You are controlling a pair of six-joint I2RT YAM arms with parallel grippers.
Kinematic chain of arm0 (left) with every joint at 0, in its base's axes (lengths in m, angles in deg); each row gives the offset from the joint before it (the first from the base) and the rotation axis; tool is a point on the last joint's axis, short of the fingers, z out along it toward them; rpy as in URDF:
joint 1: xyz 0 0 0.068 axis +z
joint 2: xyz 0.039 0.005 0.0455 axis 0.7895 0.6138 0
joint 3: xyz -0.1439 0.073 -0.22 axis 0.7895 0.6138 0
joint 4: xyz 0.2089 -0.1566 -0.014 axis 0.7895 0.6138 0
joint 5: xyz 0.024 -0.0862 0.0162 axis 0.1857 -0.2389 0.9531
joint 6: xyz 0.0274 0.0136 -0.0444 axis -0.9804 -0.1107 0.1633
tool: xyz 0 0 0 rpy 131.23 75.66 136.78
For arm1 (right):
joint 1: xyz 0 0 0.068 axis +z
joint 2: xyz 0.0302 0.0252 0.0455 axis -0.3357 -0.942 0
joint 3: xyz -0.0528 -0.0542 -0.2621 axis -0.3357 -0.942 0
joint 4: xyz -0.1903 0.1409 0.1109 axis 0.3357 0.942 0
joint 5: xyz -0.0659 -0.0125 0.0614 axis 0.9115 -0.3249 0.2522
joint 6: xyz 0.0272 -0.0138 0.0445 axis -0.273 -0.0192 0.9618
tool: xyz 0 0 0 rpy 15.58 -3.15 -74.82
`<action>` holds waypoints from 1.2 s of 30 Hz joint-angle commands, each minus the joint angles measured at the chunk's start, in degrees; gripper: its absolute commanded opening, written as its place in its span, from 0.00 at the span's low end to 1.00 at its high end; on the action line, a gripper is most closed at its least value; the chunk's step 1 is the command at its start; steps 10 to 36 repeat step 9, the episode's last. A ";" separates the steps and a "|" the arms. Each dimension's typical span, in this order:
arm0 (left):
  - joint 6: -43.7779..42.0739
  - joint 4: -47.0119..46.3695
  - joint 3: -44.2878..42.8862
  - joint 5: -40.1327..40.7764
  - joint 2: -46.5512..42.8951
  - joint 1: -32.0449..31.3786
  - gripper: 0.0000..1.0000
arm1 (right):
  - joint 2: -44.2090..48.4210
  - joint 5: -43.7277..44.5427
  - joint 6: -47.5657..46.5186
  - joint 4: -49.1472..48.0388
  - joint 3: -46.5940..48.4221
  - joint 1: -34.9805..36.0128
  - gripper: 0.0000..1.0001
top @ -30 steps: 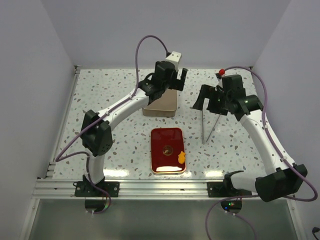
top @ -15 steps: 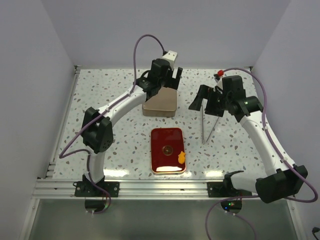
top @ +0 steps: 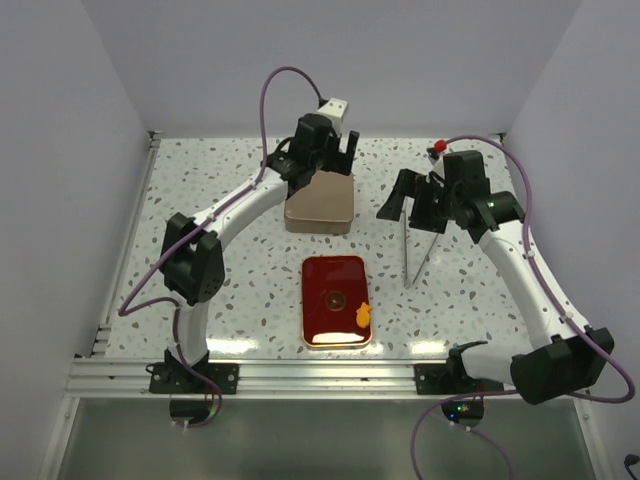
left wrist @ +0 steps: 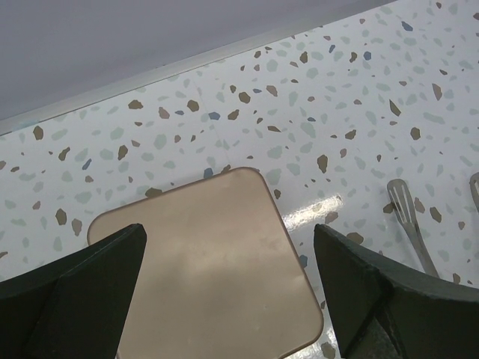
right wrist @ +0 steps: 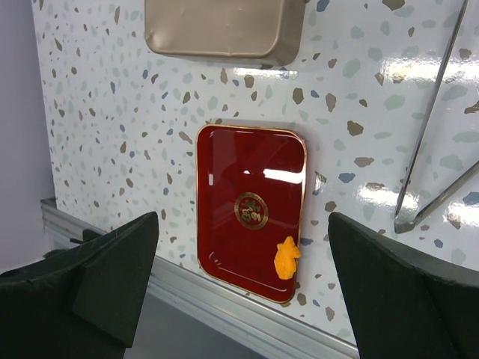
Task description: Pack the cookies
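One irregular orange cookie (top: 363,315) lies on the right front rim of the red tray (top: 320,320); it also shows in the right wrist view (right wrist: 287,258). No disc cookies are in view. A closed tan box (top: 320,208) stands behind the tray. My left gripper (top: 330,160) hovers open and empty over the box's far edge; in its wrist view the box lid (left wrist: 202,269) lies between its fingers (left wrist: 75,288). My right gripper (top: 405,205) is open and empty, held high to the right of the box, and its camera looks down on the tray (right wrist: 224,224).
Metal tongs (top: 415,255) lie right of the tray, below my right gripper, and show in both wrist views (left wrist: 408,224) (right wrist: 434,149). A small red part (top: 438,147) sits on my right gripper. The tray has a gold emblem (right wrist: 251,210) at its centre.
My left gripper has shifted a little left and back over the tan box. My right gripper edged slightly left a second ago, then stayed still. Nothing on the table moved.
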 commanded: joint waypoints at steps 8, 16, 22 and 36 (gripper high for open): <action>1.60 -2.57 -0.54 -1.31 1.12 1.87 1.00 | -0.48 0.56 0.01 -2.01 2.36 0.05 0.99; 1.52 -2.48 -0.45 -1.31 1.04 1.87 1.00 | -0.57 1.00 -0.60 -2.01 2.71 0.05 0.98; 1.52 -2.48 -0.45 -1.31 1.04 1.87 1.00 | -0.57 1.00 -0.60 -2.01 2.71 0.05 0.98; 1.52 -2.48 -0.45 -1.31 1.04 1.87 1.00 | -0.57 1.00 -0.60 -2.01 2.71 0.05 0.98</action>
